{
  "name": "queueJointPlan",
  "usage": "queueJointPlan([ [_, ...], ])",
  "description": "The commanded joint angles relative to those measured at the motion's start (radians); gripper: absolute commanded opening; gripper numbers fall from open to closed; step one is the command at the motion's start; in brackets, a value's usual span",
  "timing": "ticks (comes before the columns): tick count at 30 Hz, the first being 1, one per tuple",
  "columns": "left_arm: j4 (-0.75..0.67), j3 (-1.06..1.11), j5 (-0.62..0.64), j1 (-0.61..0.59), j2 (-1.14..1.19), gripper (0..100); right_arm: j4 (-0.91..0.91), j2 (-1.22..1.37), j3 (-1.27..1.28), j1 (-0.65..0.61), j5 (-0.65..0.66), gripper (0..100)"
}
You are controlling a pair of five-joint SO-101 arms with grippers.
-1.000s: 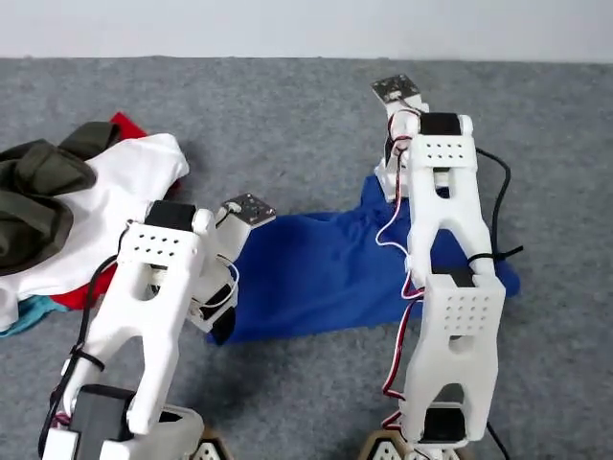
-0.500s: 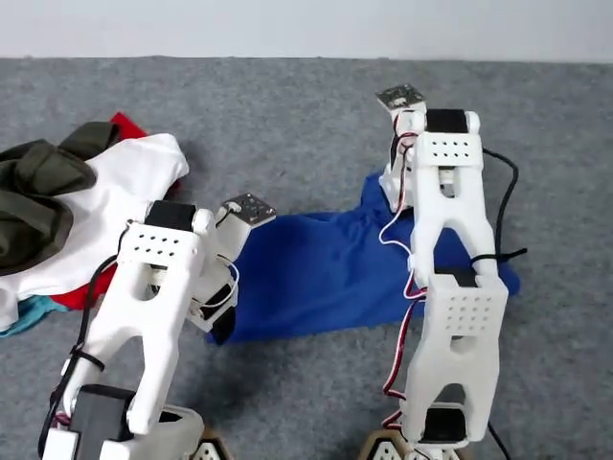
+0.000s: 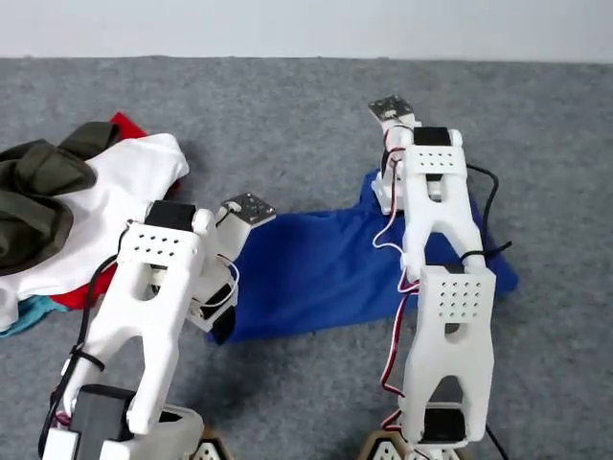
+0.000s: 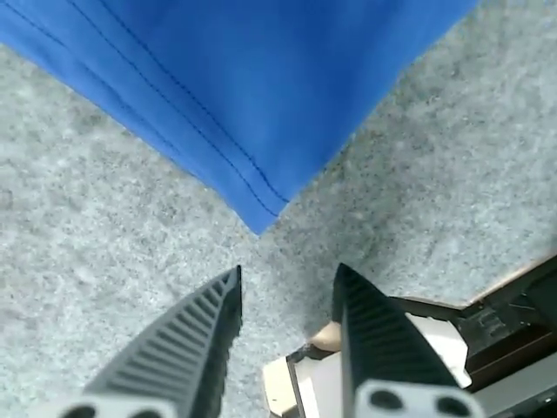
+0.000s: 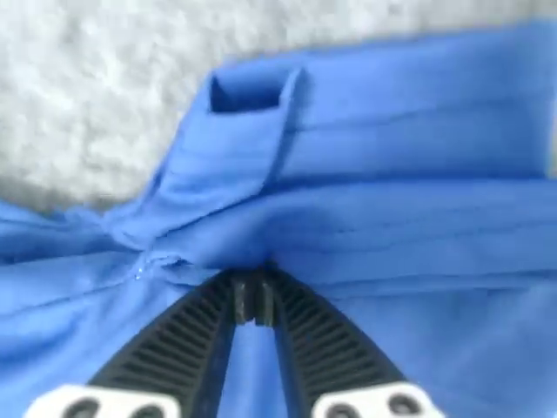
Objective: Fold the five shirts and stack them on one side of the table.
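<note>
Between the tips of the right gripper (image 5: 252, 300), a raised ridge of the blue cloth shirt (image 5: 392, 174) is pinched, the jaws drawn together on the fabric with no visible gap. The shirt lies spread on the grey carpeted table (image 3: 239, 105) beneath and to either side of that gripper, gathered into pleats at the pinch. The left gripper (image 4: 287, 283) stands partly open and empty. A hemmed corner of the shirt lies just ahead of its tips, not touching. Well apart from both grippers, beyond the left arm, sits the heap of white, olive, red and teal garments (image 3: 115, 201). Risks noted: the right hold takes in gathered cloth, possibly more than one layer, so a lift may drag the shirt askew rather than turn one edge. The grip is shallow and may slip. The unengaged left gripper leaves the near corner free to trail or tuck under.
</note>
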Motion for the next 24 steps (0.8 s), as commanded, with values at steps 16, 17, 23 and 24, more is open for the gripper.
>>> queueJointPlan([
  [16,-0.003,0.001,0.009,0.003,-0.034,16,-0.217,-0.097,-0.038,-0.073,0.015,1.7],
  [17,-0.002,0.001,0.009,0.003,-0.035,16,-0.237,-0.097,-0.038,-0.062,0.015,1.7],
  [23,-0.002,0.001,0.009,0.0,-0.035,16,-0.282,-0.104,-0.038,0.001,0.012,11.4],
  [24,-0.002,0.001,0.009,0.003,-0.035,16,-0.269,-0.107,-0.038,0.007,0.011,11.9],
])
